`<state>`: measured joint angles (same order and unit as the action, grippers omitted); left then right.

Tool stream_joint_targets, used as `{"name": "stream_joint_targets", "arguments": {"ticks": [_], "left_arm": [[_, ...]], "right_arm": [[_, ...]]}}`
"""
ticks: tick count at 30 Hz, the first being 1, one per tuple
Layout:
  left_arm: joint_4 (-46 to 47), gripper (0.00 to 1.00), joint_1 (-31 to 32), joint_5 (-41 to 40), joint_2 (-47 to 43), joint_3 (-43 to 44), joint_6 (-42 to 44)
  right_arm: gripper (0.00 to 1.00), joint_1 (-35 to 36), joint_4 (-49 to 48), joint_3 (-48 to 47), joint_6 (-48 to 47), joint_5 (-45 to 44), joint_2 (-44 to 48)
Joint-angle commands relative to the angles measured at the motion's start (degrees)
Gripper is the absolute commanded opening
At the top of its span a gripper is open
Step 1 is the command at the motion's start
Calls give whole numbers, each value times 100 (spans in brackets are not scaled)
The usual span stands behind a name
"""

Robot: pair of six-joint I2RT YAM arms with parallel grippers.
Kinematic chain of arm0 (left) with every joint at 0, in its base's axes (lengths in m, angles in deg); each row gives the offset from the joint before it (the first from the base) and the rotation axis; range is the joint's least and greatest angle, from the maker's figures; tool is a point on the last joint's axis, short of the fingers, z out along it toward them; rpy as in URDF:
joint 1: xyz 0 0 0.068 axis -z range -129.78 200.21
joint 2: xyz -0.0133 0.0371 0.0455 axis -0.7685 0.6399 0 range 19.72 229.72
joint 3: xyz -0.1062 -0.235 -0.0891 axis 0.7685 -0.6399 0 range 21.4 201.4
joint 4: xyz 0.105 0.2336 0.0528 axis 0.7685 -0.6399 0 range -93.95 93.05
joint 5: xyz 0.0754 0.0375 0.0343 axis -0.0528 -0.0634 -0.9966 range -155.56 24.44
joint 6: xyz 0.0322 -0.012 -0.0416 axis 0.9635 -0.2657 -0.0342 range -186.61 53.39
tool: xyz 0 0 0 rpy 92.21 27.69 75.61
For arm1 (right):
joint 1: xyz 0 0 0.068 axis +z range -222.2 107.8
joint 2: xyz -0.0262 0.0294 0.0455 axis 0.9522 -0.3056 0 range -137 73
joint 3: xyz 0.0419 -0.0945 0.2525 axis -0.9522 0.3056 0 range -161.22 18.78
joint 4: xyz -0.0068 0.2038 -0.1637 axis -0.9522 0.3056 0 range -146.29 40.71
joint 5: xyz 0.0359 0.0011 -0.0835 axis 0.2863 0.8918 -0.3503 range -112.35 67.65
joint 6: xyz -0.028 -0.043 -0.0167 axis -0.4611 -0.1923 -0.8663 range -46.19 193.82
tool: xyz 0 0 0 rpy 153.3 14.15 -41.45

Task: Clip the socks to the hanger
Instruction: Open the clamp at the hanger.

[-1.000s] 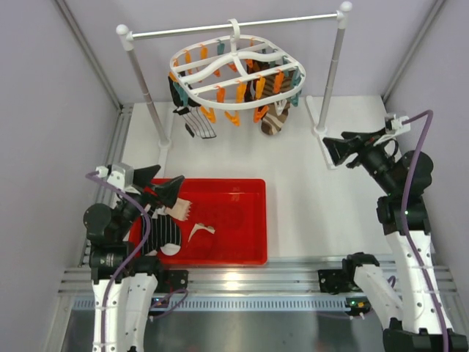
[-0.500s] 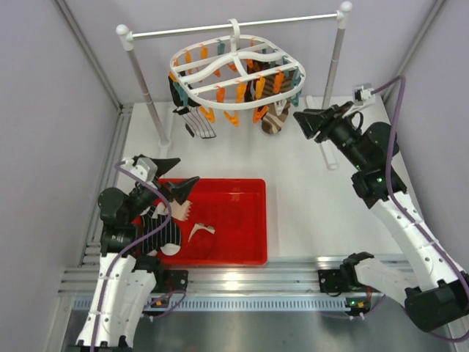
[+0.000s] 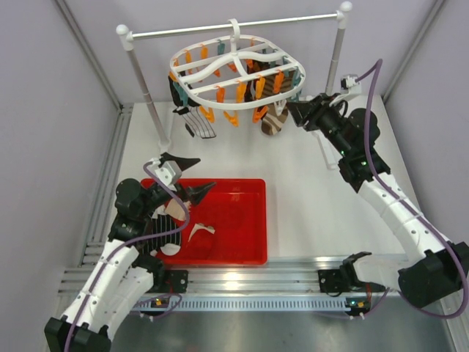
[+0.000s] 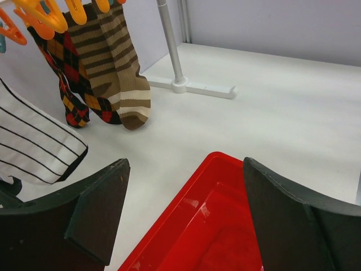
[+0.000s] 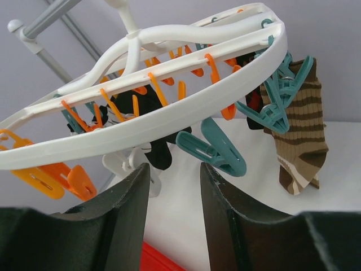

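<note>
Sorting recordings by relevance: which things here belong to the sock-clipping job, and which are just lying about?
Job in hand:
hanger
teal clip
hung socks
loose socks

Just there:
red tray holding the loose socks
white rod on two posts, carrying the hanger

Bright even light, soft shadows; glare in red bin [image 3: 249,227]; pics sharp.

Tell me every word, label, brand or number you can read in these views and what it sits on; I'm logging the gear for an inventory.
None: no readable word, number, brand or sign shows in any view.
The hanger, its clips, the socks hung on it and the red tray all look unmarked.
Any tiny marking on the arms is too small to make out.
</note>
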<state>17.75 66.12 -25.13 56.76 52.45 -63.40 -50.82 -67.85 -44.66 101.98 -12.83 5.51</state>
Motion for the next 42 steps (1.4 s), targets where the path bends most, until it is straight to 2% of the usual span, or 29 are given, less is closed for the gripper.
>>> {"name": "stream_joint_targets", "arguments": {"ticks": [1,30,42], "left_arm": [[472,86,97,-131,75,156,198],[648,86,713,-553,621,341,612],[727,86,871,-808,822,472,541]], "right_arm": [[41,137,-445,-318,49,24,68],[49,225,-234,-107,14,68,464],[48,454,-163,-221,-92,-477,131]]}}
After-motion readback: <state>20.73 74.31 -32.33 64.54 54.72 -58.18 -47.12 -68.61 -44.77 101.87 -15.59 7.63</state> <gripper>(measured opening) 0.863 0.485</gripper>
